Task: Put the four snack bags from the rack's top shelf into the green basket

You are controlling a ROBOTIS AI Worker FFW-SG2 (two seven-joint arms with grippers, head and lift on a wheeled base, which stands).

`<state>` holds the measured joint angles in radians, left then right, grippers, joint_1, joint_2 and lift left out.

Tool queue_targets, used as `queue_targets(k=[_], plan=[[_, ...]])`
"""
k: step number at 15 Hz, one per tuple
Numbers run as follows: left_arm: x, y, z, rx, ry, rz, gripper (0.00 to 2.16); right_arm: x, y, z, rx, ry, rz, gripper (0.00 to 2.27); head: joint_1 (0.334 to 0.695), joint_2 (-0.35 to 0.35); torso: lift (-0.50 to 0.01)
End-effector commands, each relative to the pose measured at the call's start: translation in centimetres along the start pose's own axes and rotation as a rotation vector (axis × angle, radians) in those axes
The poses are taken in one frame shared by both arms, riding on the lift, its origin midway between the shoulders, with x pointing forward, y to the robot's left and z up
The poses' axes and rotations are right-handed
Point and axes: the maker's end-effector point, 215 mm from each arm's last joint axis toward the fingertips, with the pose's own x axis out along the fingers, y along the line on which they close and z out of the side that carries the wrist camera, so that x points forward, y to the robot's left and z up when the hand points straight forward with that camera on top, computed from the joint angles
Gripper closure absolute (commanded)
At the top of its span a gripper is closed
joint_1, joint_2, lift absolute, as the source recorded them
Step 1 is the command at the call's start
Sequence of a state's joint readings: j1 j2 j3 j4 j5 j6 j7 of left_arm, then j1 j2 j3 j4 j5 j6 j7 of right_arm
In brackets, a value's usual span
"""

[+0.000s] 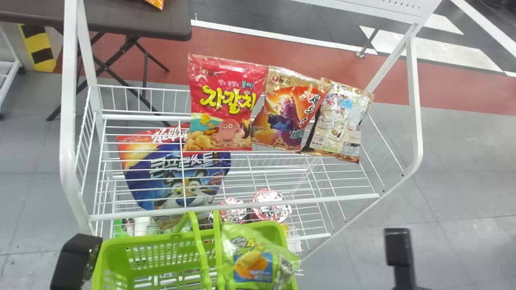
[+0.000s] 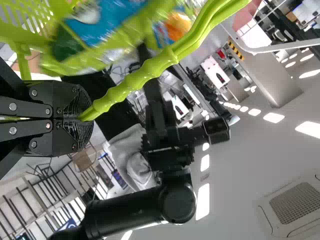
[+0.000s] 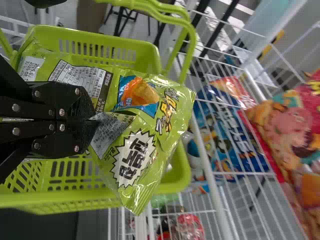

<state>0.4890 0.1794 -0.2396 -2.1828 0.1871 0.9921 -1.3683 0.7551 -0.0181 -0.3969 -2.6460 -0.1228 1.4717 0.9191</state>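
Right gripper (image 3: 91, 119): both fingers are pressed together, with a fold of the green snack bag (image 3: 137, 132) pinched between their tips. The bag is suspended over the right-hand part of the green basket (image 1: 100, 257). Its long axis runs from the robot's side toward the rack (image 1: 68, 121), one crimped end pointing forward; its body is creased at the pinch. Bold lettering stands near that end, with a pictorial panel behind it and a pale panel of fine print beside the fingers.

Left gripper (image 2: 85, 119): closed on the basket's handle (image 2: 145, 72), which is raised. The basket stands at the robot's side of the rack, its long side along the rack's front.

Beyond, three snack bags lie side by side on the top shelf (image 1: 242, 208), their upper ends directed away from the robot. Red bag (image 1: 225, 102): leftmost, long axis nearly straight fore and aft, large yellow lettering across the middle. Orange-brown bag (image 1: 286, 108): central, upper end tilted right, dark lettering along its right side. Brown bag (image 1: 338, 121): rightmost, likewise tilted right, with pale panels of small print.

Below that shelf are a blue-and-red bag (image 1: 141, 177) bearing large white lettering and two round-topped containers (image 1: 268, 205).
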Motion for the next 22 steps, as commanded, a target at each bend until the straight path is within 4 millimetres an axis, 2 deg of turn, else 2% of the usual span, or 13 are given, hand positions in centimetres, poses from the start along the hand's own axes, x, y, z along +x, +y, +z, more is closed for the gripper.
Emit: queue_targets(k=[1,2,3,4,6,10,11,14,16,17,20,22], plan=[[0.2,-0.1,0.1,0.010,0.000,-0.005,1.67,2.1,0.3,-1.1,-0.051,0.051,-0.018,2.06,0.695,-0.350,0.000],[0.3,-0.2,0.0,0.010,0.001,-0.007,1.67,2.5,0.0,-1.3,-0.057,0.072,-0.036,1.91,0.695,-0.350,0.000],[0.3,-0.1,0.0,0.008,0.001,-0.007,1.67,2.9,0.1,-1.7,-0.050,0.087,-0.032,1.28,0.695,-0.350,0.000],[0.2,-0.1,0.1,0.010,0.001,-0.007,1.67,2.9,0.2,-1.2,-0.055,0.079,-0.031,0.07,0.695,-0.350,0.000],[0.3,0.0,0.3,0.015,0.001,-0.004,1.67,2.5,0.1,-0.2,-0.059,0.055,-0.026,0.00,0.695,-0.350,0.000],[0.3,0.2,0.5,0.016,0.000,-0.004,1.67,2.7,0.9,3.9,-0.098,-0.041,0.000,0.06,0.695,-0.350,0.000],[0.3,0.2,0.4,0.015,0.000,-0.003,1.67,3.1,0.9,6.1,-0.154,-0.106,-0.007,0.06,0.695,-0.350,0.000],[0.5,0.2,0.4,0.010,0.000,-0.007,1.67,4.9,0.1,15.3,-0.385,-0.387,-0.104,0.06,0.695,-0.350,0.000],[0.4,0.4,0.3,-0.002,0.007,0.002,1.67,6.2,1.0,20.7,-0.482,-0.552,-0.132,0.07,0.695,-0.350,0.000],[0.6,0.4,0.2,-0.003,0.010,0.000,1.67,6.8,1.5,22.8,-0.506,-0.612,-0.149,0.07,0.695,-0.350,0.000],[0.6,0.4,0.0,-0.010,0.013,-0.004,1.67,9.2,2.0,27.5,-0.559,-0.743,-0.235,0.07,0.695,-0.350,0.000],[0.7,0.5,0.0,-0.014,0.013,-0.008,1.67,10.6,1.7,29.9,-0.575,-0.824,-0.304,0.09,0.695,-0.350,0.000]])
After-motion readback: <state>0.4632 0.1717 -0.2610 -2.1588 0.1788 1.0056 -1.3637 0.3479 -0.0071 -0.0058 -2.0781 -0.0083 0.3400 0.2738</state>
